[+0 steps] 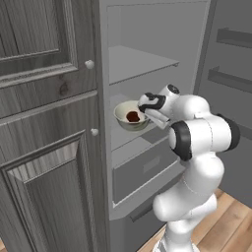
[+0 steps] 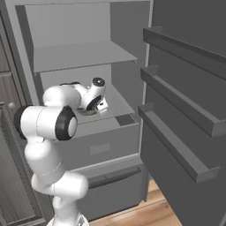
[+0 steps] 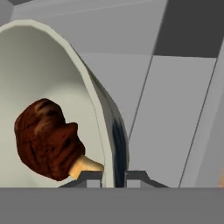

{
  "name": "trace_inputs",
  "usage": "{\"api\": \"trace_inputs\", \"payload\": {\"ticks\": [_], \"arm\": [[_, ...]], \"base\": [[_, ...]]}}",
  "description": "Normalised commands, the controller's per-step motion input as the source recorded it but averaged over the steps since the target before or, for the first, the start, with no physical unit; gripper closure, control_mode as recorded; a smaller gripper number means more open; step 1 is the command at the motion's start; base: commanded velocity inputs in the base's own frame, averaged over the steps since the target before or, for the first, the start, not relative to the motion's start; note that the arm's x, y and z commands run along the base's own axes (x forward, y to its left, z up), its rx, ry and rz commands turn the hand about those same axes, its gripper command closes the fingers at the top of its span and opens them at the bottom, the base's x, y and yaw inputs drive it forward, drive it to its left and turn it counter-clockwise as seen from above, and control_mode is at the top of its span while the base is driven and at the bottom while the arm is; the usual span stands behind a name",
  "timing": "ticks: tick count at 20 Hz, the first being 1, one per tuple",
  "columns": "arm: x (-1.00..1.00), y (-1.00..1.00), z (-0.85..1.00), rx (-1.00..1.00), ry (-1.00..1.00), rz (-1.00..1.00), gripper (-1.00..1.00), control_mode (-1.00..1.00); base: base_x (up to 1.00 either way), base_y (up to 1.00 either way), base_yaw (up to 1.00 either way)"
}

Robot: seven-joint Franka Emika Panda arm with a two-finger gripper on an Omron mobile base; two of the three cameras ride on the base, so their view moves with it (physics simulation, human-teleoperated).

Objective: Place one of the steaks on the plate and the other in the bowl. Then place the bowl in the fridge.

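We have the pincer [image 3: 114, 177] clamped on the thin rim of the bowl [image 1: 129, 115], held over the front edge of the fridge's [image 1: 147, 59] middle shelf [image 2: 115, 108]. The dark steak [image 3: 48, 139] lies loose inside. The bowl looks stiff and glossy, so likely slippery; the rim seems our only hold, and tilting could roll the meat.

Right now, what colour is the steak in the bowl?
Dark brown-red steak with a yellowish end; clearest in hand view.
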Motion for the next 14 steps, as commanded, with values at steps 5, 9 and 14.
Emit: {"api": "trace_inputs", "payload": {"ticks": [5, 9, 14], "arm": [[0.28, 0.05, -0.26, 0.00, -0.01, 0.00, 1.00, -1.00], [0.42, 0.07, -0.25, 0.00, 0.00, 0.00, 1.00, -1.00], [0.55, 0.09, -0.24, 0.00, 0.00, -0.01, 1.00, -1.00]], "base": [[0.00, 0.00, 0.00], [0.00, 0.00, 0.00], [0.00, 0.00, 0.00]]}}
